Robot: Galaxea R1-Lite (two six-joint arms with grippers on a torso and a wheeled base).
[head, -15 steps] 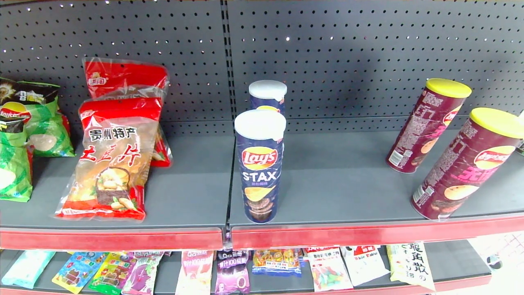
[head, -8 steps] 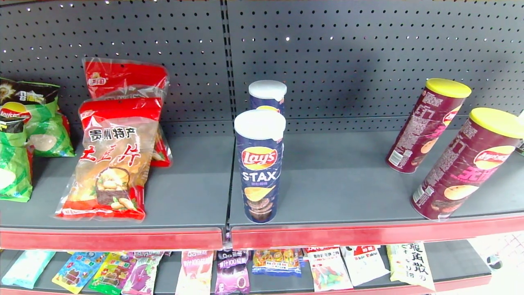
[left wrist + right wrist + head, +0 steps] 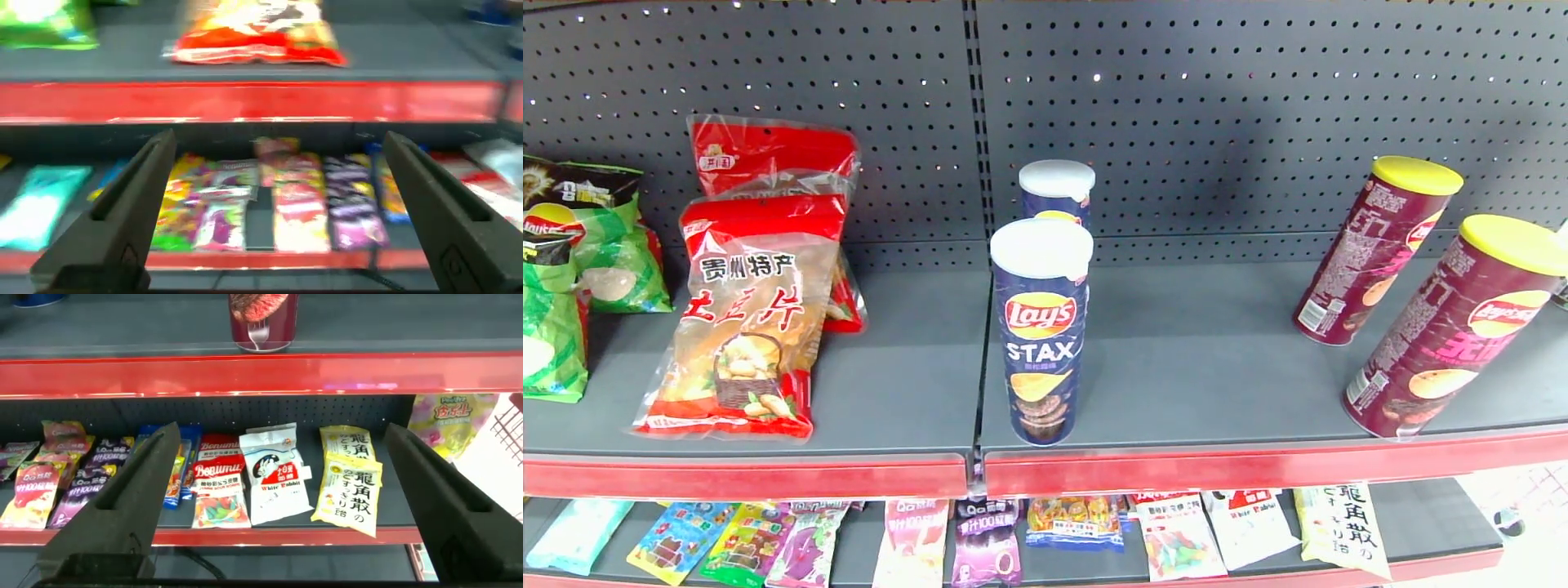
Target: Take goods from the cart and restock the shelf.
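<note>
Left gripper [image 3: 278, 139]: fingers spread wide, empty, facing candy packets [image 3: 294, 204] below the shelf [image 3: 245, 102] lip. Right gripper [image 3: 282, 429]: same spread, empty. On the shelf, head view: 2 blue canisters [image 3: 1041, 327], one behind the other; 2 maroon canisters [image 3: 1445, 327]; 2 red bags [image 3: 743, 318]; green bags [image 3: 556, 343] at the left end. Wrist views give the lower packets closer.

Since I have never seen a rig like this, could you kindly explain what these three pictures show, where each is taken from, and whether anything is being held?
It is a two-armed robot facing a shop shelf. The head view looks down on it: green bags, red bags, two blue cans and two purple cans. The other two pictures come from cameras on the wrists; the dark prongs are each arm's fingers. The left gripper and the right gripper are both open and hold nothing, facing small packets on the lower shelf.
</note>
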